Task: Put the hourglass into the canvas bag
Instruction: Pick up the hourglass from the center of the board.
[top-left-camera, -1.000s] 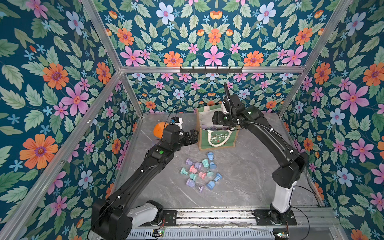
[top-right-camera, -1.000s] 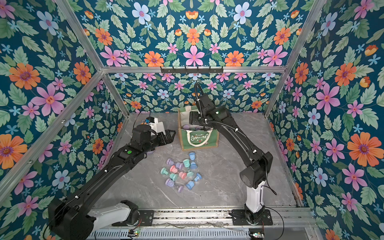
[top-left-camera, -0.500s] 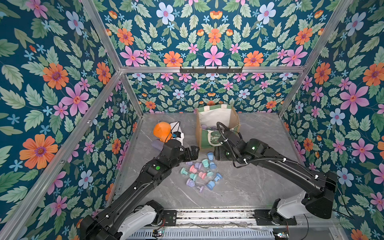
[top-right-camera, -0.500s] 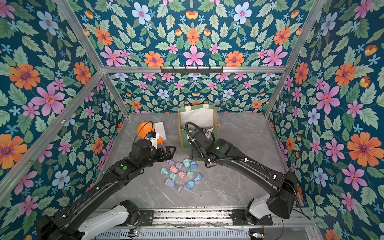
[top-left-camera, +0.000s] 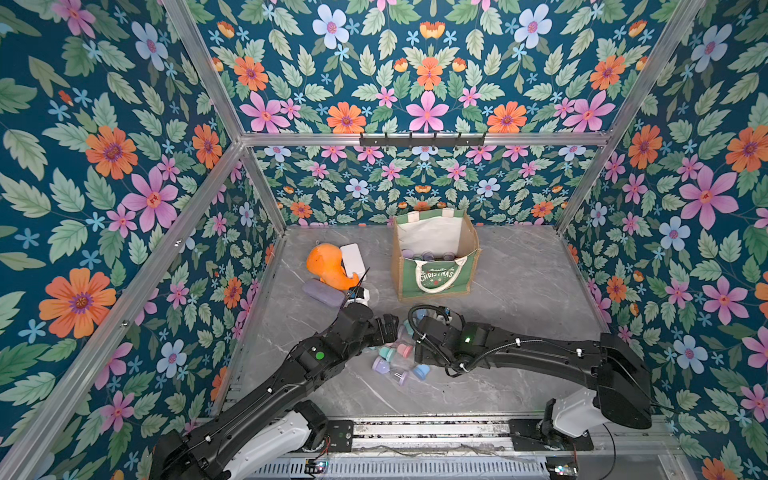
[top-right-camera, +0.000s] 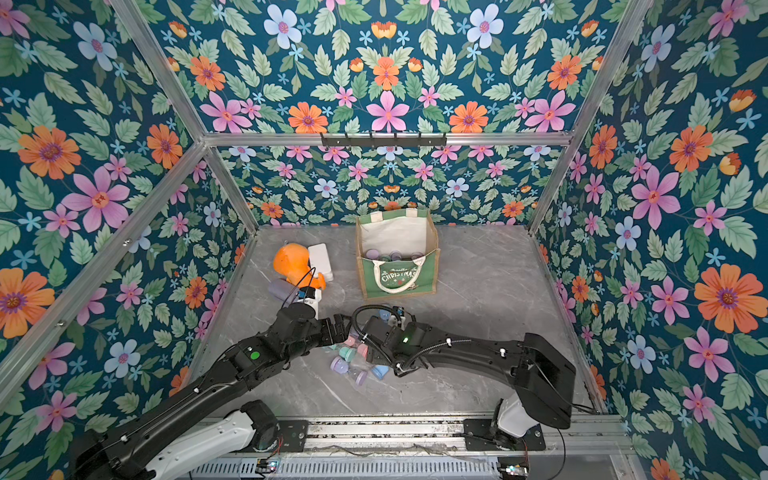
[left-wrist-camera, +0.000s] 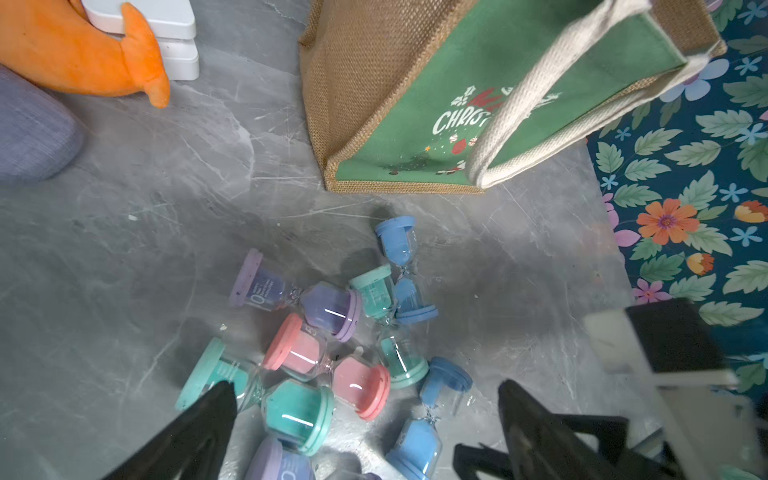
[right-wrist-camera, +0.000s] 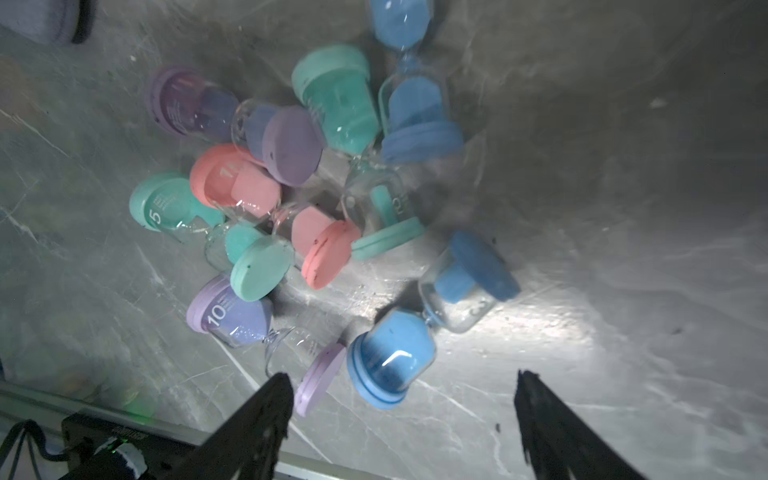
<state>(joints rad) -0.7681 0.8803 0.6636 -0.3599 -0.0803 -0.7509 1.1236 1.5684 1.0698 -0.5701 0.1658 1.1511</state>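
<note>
Right hand (right-wrist-camera: 402, 376) back from bag (top-left-camera: 461, 286), now apart and empty above hourglass pile (right-wrist-camera: 257, 187). Left hand (left-wrist-camera: 365, 386) apart too. Next pick near.

A robot test cell in a lab is indicated: a left arm (top-left-camera: 291, 374) and right arm (top-left-camera: 540, 351) are mounted on a metal rail (top-left-camera: 415, 430), and a grey marbled tabletop (top-left-camera: 519, 291) is enclosed by floral-printed walls (top-left-camera: 428, 62) and aluminium framing (top-left-camera: 299, 139).
</note>
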